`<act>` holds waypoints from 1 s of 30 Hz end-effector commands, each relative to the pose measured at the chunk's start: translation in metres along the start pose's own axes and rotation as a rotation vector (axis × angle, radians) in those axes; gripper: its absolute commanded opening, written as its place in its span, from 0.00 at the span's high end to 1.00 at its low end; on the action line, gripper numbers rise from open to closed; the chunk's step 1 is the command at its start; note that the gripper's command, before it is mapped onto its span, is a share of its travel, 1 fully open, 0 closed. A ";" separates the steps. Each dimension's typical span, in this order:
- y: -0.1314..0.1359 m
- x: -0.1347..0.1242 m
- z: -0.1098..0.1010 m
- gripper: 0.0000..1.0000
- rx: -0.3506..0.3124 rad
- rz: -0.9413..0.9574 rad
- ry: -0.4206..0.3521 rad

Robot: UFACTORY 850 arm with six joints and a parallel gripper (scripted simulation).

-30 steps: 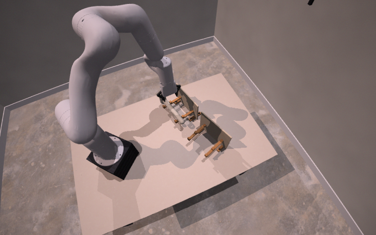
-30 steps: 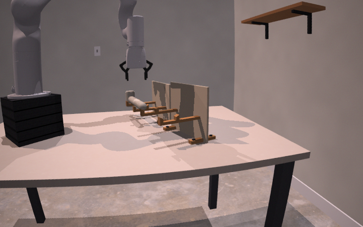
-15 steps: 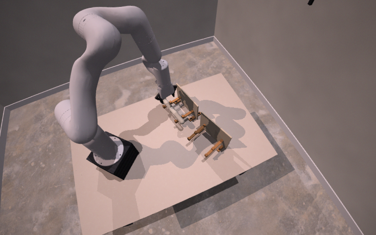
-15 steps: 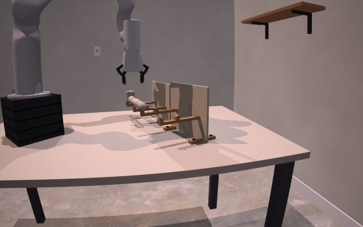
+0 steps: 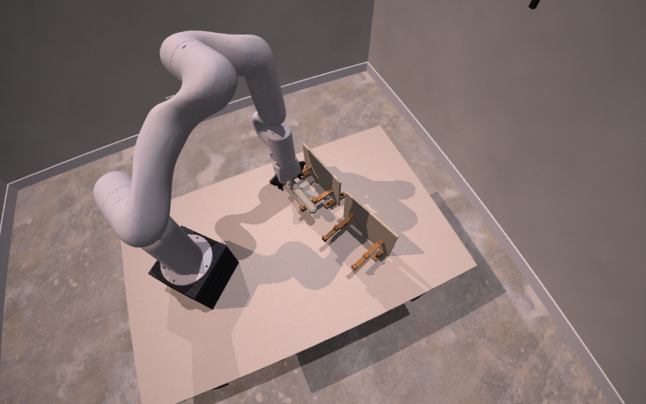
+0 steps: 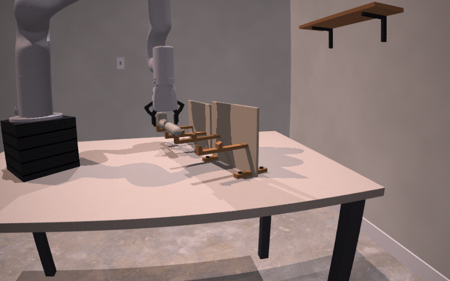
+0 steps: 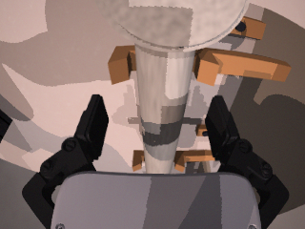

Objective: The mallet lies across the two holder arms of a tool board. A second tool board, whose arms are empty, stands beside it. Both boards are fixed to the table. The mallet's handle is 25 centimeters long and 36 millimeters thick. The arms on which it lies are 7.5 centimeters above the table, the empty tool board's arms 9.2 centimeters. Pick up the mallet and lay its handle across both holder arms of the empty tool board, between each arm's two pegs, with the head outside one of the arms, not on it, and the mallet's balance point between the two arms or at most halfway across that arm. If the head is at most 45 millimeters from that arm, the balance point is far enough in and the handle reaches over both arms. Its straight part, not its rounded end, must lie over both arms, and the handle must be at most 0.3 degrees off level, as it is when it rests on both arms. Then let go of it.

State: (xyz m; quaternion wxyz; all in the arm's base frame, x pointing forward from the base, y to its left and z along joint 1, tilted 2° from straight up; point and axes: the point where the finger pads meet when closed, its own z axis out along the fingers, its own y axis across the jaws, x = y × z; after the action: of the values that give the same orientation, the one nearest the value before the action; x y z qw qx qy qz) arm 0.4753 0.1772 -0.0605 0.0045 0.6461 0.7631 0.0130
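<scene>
The grey mallet lies across the two brown holder arms of the far tool board. In the wrist view its handle runs between my fingers and its round head is at the top. My gripper is open, pointing down, with one finger on each side of the handle near the head end, not closed on it. It also shows in the wrist view. The empty tool board stands beside, nearer the camera in the side view, with two bare arms.
The arm's black base block stands at the table's left. The board panels rise right behind the holder arms. A wall shelf hangs high on the right wall, away from the table.
</scene>
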 end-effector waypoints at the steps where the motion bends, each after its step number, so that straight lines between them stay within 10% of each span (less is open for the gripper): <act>1: 0.003 0.001 0.009 0.00 -0.002 0.000 0.002; 9: 0.003 0.001 0.009 0.00 -0.002 0.000 0.002; 10: 0.003 0.001 0.009 1.00 -0.002 0.000 0.002; 30: 0.003 0.001 0.009 1.00 -0.002 0.000 0.002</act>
State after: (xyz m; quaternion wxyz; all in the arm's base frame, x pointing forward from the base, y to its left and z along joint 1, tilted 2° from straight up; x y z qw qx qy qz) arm 0.4777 0.1783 -0.0702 0.0041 0.6462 0.7631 0.0138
